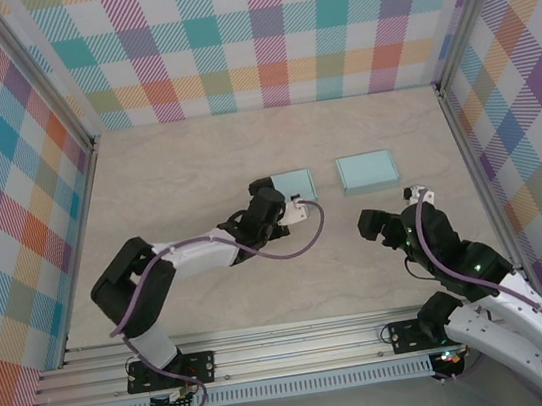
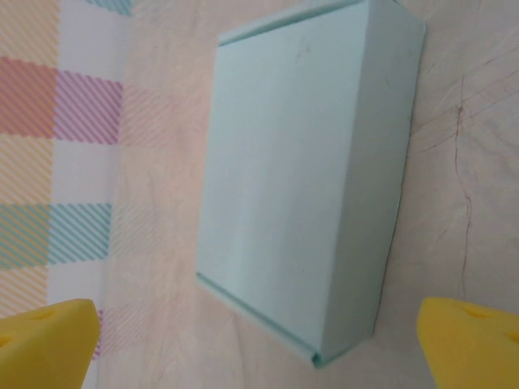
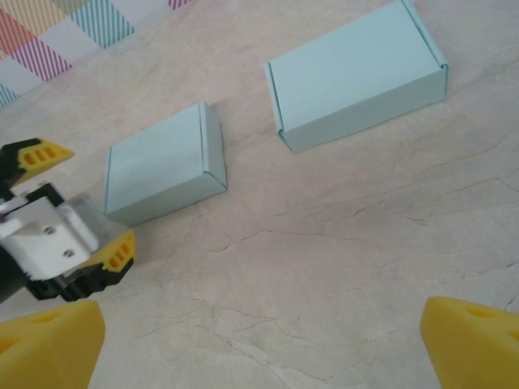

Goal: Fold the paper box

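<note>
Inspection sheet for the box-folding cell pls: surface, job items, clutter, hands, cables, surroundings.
Surface: pale marble-look table, faint vein lines.
Job's things: two light blue paper boxes, left box and right box, both look closed, lying flat, apart.
Clutter: nothing seen.
Hands: left hand open at the left box's near end, not gripping; right hand open, over table short of the right box.
Cables: purple cable looped along the left arm.
Surroundings: plaid walls on three sides; aluminium rail at near edge.

The paper box nearer the table's left edge and the other paper box are pale mint. The table is beige, faintly veined. The walls are pastel plaid; the fingertips yellow.
</note>
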### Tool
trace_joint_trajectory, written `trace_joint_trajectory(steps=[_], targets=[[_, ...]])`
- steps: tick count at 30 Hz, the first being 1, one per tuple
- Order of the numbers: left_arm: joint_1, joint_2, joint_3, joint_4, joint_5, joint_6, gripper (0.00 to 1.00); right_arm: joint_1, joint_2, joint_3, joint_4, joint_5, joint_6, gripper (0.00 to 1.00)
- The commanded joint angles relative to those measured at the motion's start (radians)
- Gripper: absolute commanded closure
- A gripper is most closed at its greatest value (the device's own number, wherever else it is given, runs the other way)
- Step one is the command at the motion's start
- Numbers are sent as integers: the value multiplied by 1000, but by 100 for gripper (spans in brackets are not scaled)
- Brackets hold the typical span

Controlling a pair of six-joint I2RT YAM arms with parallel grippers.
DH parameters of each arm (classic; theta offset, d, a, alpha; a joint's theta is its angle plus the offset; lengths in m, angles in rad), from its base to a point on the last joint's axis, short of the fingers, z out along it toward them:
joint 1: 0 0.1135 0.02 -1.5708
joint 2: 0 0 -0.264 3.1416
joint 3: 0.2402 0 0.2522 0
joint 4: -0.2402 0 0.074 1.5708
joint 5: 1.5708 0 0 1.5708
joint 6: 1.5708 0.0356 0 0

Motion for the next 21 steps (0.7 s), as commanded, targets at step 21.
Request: trace_joint_trajectory(steps=[21], targets=[[403, -841, -456, -44, -153, -840, 0, -13, 190, -106, 482, 275, -442, 0]])
